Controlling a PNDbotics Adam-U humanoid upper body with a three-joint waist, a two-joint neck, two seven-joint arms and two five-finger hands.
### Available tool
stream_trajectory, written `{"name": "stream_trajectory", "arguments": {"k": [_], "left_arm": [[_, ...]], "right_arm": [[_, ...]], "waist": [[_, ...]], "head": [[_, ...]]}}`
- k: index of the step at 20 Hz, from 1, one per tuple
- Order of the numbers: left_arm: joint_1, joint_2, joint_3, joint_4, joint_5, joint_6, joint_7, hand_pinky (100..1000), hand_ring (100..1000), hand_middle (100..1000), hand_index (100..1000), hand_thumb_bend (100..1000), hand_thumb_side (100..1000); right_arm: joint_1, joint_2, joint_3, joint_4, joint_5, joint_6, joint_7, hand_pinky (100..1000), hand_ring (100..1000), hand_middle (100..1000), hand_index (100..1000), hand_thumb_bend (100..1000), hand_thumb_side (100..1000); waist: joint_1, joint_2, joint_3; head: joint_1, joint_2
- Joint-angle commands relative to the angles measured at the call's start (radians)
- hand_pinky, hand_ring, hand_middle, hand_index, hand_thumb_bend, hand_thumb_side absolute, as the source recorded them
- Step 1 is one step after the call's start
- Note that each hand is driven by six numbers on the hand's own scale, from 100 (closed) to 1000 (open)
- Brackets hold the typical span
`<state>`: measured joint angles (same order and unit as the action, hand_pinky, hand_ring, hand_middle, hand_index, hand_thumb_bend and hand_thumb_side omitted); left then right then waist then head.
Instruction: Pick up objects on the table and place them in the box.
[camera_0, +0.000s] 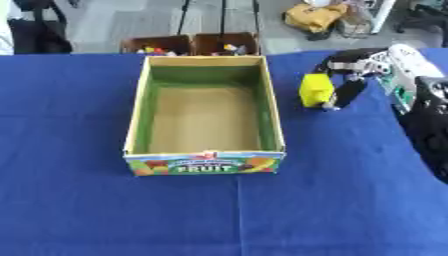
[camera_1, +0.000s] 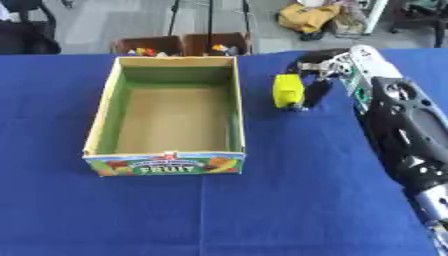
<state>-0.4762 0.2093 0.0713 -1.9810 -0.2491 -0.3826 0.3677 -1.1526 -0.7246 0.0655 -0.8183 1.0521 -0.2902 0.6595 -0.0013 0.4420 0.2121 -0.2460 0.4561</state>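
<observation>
**Yellow block held just short of the box**

As your right hand (camera_0: 348, 80) curled its fingers around the yellow block (camera_0: 316, 90), the block sat just beside the right wall of the empty fruit box (camera_0: 273, 107), on the blue table (camera_0: 350, 200). Your left hand was out of sight. Had you let go there, the block would likely have stayed outside.

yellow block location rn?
The yellow block is held in the right hand, just right of the open cardboard fruit box, on the blue tablecloth.
</observation>
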Motion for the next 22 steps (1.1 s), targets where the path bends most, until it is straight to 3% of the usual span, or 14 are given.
{"name": "stream_trajectory", "arguments": {"k": [1, 2, 3, 5, 14, 22], "left_arm": [[-0.007, 0.01, -0.003, -0.019, 0.004, 0.001, -0.002, 461, 780, 840, 893, 100, 1000], [-0.007, 0.01, -0.003, -0.019, 0.004, 0.001, -0.002, 461, 780, 840, 893, 100, 1000], [-0.007, 0.01, -0.003, -0.019, 0.004, 0.001, -0.002, 460, 780, 840, 893, 100, 1000], [-0.008, 0.009, -0.003, -0.019, 0.004, 0.002, -0.002, 460, 780, 840, 893, 100, 1000], [-0.01, 0.009, -0.004, -0.019, 0.004, 0.006, -0.002, 460, 780, 840, 893, 100, 1000], [-0.011, 0.008, -0.003, -0.019, 0.004, 0.009, -0.002, 461, 779, 840, 893, 100, 1000]], "right_arm": [[-0.022, -0.018, -0.009, -0.004, -0.014, -0.003, -0.001, 636, 817, 789, 883, 391, 358], [-0.022, -0.018, -0.008, -0.004, -0.015, -0.002, -0.001, 636, 817, 789, 883, 391, 358], [-0.023, -0.017, -0.009, -0.006, -0.018, -0.002, -0.002, 586, 767, 693, 824, 387, 364], [-0.024, -0.014, -0.011, -0.013, -0.031, 0.005, -0.019, 568, 750, 654, 799, 379, 372], [-0.026, -0.015, -0.002, -0.013, -0.046, 0.031, -0.067, 522, 692, 521, 674, 319, 384], [-0.03, -0.017, -0.005, -0.012, -0.053, 0.041, -0.089, 461, 620, 419, 526, 178, 383]], "waist": [[-0.012, -0.011, 0.001], [-0.012, -0.011, 0.001], [-0.012, -0.01, 0.002], [-0.012, -0.009, 0.002], [-0.014, -0.008, 0.0], [-0.017, -0.016, -0.003]], "head": [[-0.004, -0.011], [-0.004, -0.011], [-0.004, -0.01], [-0.004, -0.01], [-0.001, -0.009], [0.001, -0.011]]}}
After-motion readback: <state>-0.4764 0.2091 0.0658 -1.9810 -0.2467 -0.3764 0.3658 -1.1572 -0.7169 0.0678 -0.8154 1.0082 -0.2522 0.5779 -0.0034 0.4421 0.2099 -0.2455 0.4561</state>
